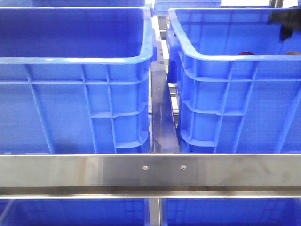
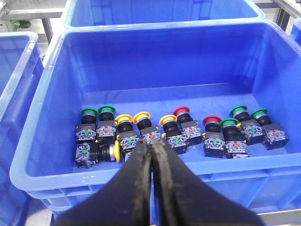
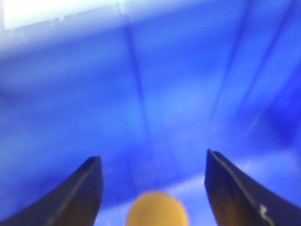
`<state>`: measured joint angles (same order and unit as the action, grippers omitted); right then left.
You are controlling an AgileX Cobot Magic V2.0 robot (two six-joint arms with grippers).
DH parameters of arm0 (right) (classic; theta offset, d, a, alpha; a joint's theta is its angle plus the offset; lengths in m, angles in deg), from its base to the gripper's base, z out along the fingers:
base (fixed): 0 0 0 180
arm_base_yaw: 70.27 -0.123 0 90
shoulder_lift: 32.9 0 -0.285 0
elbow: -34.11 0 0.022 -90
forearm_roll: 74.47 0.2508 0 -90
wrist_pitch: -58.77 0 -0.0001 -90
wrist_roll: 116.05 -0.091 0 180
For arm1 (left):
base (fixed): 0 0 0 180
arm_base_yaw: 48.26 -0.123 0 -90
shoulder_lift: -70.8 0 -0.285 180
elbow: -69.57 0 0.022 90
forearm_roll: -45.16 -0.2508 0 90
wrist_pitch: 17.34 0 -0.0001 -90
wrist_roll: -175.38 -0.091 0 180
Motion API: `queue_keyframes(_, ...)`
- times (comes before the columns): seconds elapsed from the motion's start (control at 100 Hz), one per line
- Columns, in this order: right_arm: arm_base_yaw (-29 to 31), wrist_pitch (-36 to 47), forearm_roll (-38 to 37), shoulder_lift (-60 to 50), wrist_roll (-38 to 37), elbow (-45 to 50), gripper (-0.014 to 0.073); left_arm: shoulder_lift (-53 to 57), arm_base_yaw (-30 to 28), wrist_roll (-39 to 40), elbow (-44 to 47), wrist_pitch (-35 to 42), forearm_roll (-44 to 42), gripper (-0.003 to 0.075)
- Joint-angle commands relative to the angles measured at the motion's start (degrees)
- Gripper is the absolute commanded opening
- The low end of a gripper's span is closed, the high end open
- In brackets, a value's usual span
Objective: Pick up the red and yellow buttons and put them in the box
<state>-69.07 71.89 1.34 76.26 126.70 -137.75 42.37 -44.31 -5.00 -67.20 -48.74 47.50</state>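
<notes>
My left gripper (image 2: pixel 151 148) was pressed together with nothing between its fingers, hanging above the near wall of a blue crate (image 2: pixel 42 117) that held a row of push buttons on its floor. My right gripper (image 3: pixel 153 188) stood spread inside the box (image 1: pixel 221 59), and a yellow button (image 3: pixel 156 209) showed between its fingers, blurred; I could not tell whether it touched them or lay loose below.

In the row I saw yellow caps (image 2: pixel 123 118) toward the left, red caps (image 2: pixel 181 111) near the middle, and green caps (image 2: pixel 89 112) at both ends. I judged each piece light and rigid, with a smooth domed cap likely to slip, so the better hold would be across the black collar or the blocky body under the cap.

The pieces lay close, many touching, so fingers closing on one risked nudging its neighbours, and the green ones had to stay. In the front view a steel rail (image 1: pixel 150 170) ran across near me, and both crates' tall walls hid their floors
</notes>
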Motion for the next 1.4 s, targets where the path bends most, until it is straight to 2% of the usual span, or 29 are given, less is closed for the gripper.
queue_keyframes(0.0, 0.6, 0.8, -1.2, -7.2, 2.3, 0.0, 0.0492, -0.3, -0.1, 0.4, -1.5, 4.5, 0.6, -0.0019)
queue_keyframes(0.35, 0.6, -9.0, -1.2, -29.1, 3.6, 11.8, 0.0489, -0.3, -0.1, 0.4, -1.5, 4.5, 0.6, -0.0019)
queue_keyframes(0.98, 0.6, -19.8, -1.2, -69.4, 3.6, 39.6, 0.0486, -0.3, -0.1, 0.4, -1.5, 4.5, 0.6, -0.0019)
queue_keyframes(1.29, 0.6, -19.4, -1.2, -77.9, 3.6, 45.2, 0.0485, -0.3, -0.1, 0.4, -1.5, 4.5, 0.6, -0.0019)
queue_keyframes(1.39, 0.6, -19.3, -1.2, -78.0, 3.6, 45.2, 0.0414, -0.3, -0.1, 0.4, -1.5, 4.5, 0.6, -0.0019)
